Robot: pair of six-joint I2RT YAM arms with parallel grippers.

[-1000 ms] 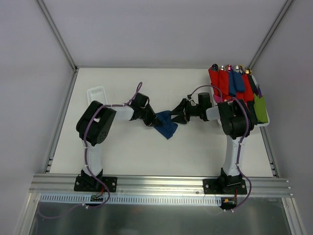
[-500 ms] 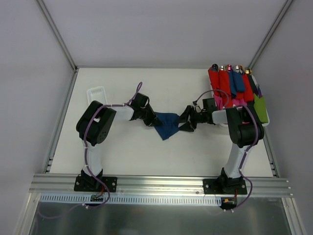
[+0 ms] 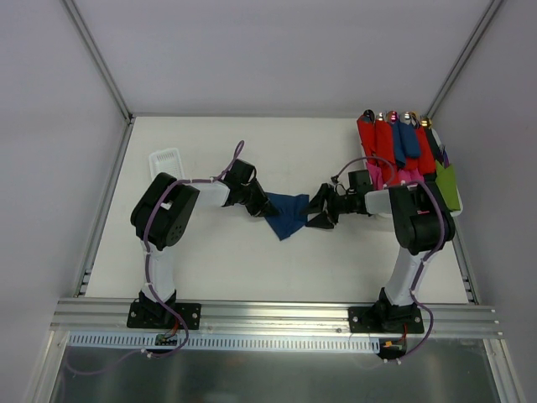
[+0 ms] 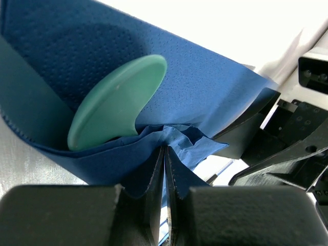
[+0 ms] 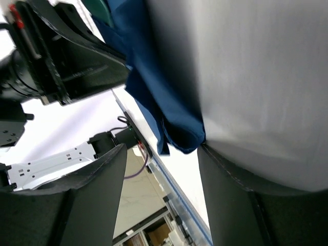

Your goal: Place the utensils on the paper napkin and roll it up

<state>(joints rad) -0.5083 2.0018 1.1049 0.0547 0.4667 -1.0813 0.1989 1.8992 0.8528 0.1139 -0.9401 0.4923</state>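
Navy paper napkin [image 3: 288, 217], left gripper [image 3: 265, 204] at its edge, right gripper [image 3: 317, 211] just beside

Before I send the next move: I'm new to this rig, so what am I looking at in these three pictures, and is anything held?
You see two robot arms bolted at the near edge of a table, each ending in a two-finger gripper. The wide picture comes from a fixed camera above and behind them. The other two come from cameras on the wrists. Between the arms is the paper napkin, dark blue and partly folded over a teal utensil. The left gripper is shut, pinching the napkin's folded edge. The right gripper is open beside the napkin and holds nothing. Coloured rolls lie at the far right, and a small white tray sits at the far left.
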